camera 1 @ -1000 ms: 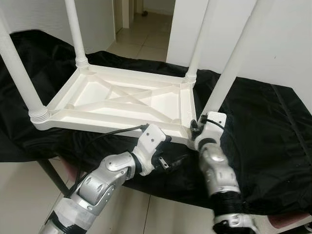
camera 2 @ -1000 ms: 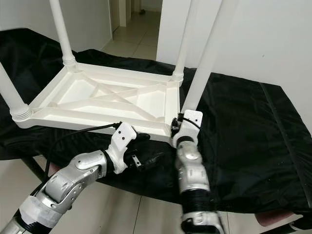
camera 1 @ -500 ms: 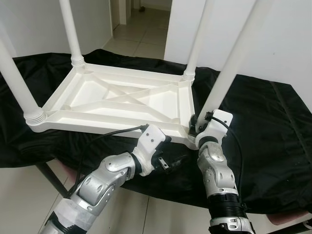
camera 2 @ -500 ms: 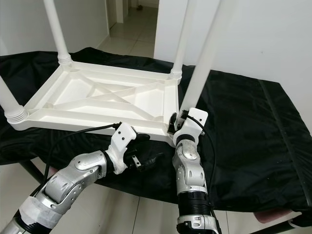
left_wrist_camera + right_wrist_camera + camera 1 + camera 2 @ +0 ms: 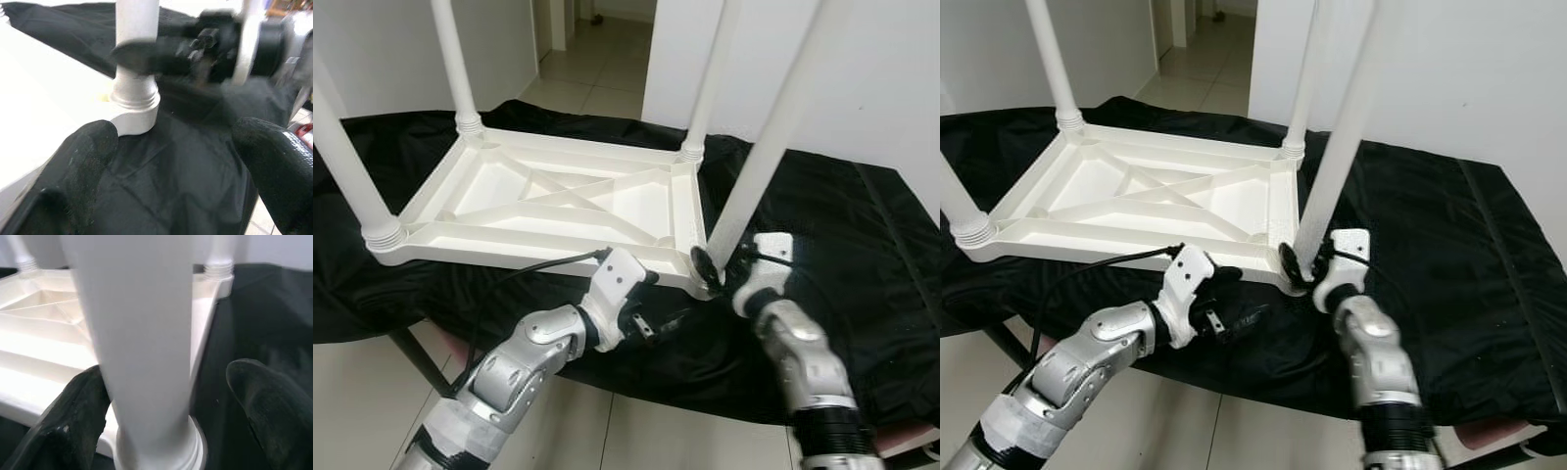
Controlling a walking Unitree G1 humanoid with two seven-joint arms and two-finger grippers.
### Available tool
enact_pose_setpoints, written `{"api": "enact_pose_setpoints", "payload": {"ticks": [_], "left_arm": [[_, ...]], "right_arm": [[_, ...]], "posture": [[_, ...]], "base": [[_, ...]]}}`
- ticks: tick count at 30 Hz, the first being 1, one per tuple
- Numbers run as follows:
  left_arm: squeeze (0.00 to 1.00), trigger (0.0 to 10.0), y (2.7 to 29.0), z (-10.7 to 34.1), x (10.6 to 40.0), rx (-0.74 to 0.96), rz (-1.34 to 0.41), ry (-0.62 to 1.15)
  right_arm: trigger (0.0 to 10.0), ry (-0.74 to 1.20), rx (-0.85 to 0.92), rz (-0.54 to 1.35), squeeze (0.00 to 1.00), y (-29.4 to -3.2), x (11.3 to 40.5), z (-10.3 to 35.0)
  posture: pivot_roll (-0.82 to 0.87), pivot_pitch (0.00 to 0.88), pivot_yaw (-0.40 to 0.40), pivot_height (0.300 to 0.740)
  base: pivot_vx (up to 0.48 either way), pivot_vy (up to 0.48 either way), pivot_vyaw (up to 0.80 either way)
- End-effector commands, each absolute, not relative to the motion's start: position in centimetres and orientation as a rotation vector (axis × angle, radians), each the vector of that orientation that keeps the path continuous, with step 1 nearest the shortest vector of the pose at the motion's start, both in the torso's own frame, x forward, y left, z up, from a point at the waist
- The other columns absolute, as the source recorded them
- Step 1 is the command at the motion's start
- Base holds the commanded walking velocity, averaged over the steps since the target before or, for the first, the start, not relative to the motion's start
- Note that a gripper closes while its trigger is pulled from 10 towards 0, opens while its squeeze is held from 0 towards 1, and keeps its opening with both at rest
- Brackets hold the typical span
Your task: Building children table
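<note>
A white plastic children's table [image 5: 558, 196] lies upside down on a black cloth, with its legs pointing up. The near-right leg [image 5: 759, 157] stands in its corner socket. My right gripper [image 5: 710, 266] is at the base of that leg and is open. In the right wrist view the leg [image 5: 142, 347] stands between its fingers [image 5: 73, 416], with a gap on one side. My left gripper [image 5: 651, 323] hangs just below the table's front edge, open and holding nothing. Its fingers [image 5: 78, 166] point at the same leg base [image 5: 134, 98].
The black cloth [image 5: 842, 245] covers a low stand whose metal leg [image 5: 416, 357] shows at the near left. A white wall [image 5: 881, 78] rises behind on the right. A doorway onto a tiled floor [image 5: 587, 39] opens at the back. The other legs [image 5: 352, 166] stand tall.
My right arm has swung out to the right, and its gripper is still at the leg base. My left arm has stayed in place. The camera has shifted slightly.
</note>
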State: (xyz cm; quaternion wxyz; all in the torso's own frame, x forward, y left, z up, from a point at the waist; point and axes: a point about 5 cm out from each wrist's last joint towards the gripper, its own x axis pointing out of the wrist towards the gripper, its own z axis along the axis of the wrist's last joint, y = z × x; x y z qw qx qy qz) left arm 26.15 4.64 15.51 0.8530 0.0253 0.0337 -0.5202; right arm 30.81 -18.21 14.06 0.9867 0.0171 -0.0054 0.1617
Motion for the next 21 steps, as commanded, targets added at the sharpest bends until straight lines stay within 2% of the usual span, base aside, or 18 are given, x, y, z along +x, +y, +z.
{"api": "enact_pose_setpoints", "payload": {"ticks": [1,5,7,21], "left_arm": [[0.0,10.0,4.4,15.8,25.9,0.062,-1.161,0.068],[0.0,10.0,4.4,15.8,26.0,0.062,-1.16,0.066],[0.0,10.0,4.4,15.9,26.1,0.065,-1.158,0.062],[0.0,10.0,4.4,16.2,26.4,0.07,-1.147,0.05]], "right_arm": [[10.0,0.028,0.006,0.472,0.0,-19.2,30.7,13.6],[10.0,0.036,-0.011,0.506,0.0,-19.5,30.8,13.6],[10.0,0.059,-0.057,0.639,0.0,-19.8,31.6,13.7],[10.0,0.156,-0.134,0.788,0.0,-18.7,34.4,13.1]], "posture": [[-0.01,0.0,-0.08,0.74],[-0.01,0.0,-0.08,0.74],[-0.01,0.0,-0.077,0.74],[0.01,0.0,-0.088,0.74]], "base": [[0.0,0.0,0.0],[0.0,0.0,0.0],[0.0,0.0,0.0],[0.0,0.0,0.0]]}}
